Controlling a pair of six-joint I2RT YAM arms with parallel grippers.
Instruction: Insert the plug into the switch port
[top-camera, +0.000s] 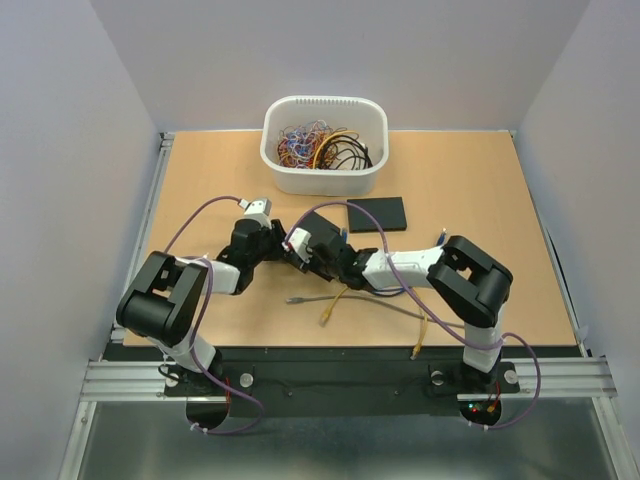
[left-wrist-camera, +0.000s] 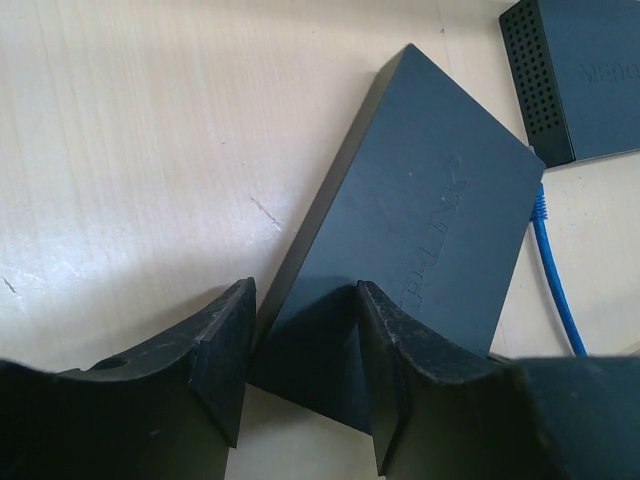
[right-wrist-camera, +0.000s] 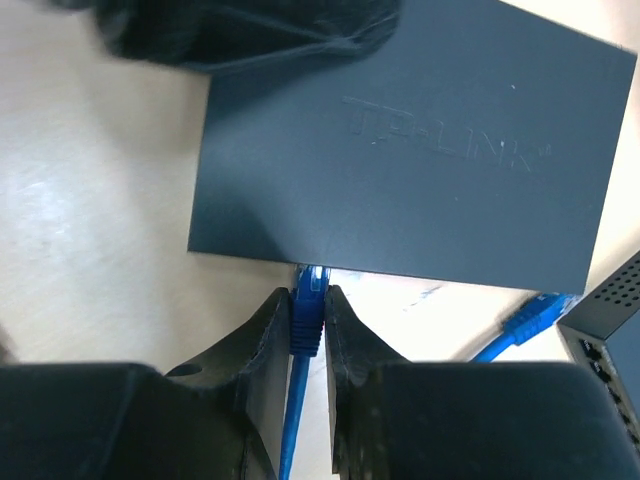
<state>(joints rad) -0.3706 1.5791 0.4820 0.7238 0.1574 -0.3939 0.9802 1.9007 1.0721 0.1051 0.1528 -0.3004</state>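
Blue plug (right-wrist-camera: 308, 300), pinched upright in right hand (right-wrist-camera: 308, 335), points into switch (right-wrist-camera: 420, 140) edge.

- White bin (top-camera: 323, 145) sits at the table's (top-camera: 200, 180) far edge, centre.
- Second switch box (top-camera: 377, 214) lies just before it.
- Loose cables (top-camera: 330, 305) lie near the front edge, between the arm bases.

A light wooden desk (top-camera: 470, 190). On it: a white tub (top-camera: 325, 143) of tangled wires, two flat black boxes (top-camera: 377, 214) (left-wrist-camera: 420, 240), and loose yellow (top-camera: 333, 305), grey (top-camera: 400, 310) and blue cables (left-wrist-camera: 555, 290).
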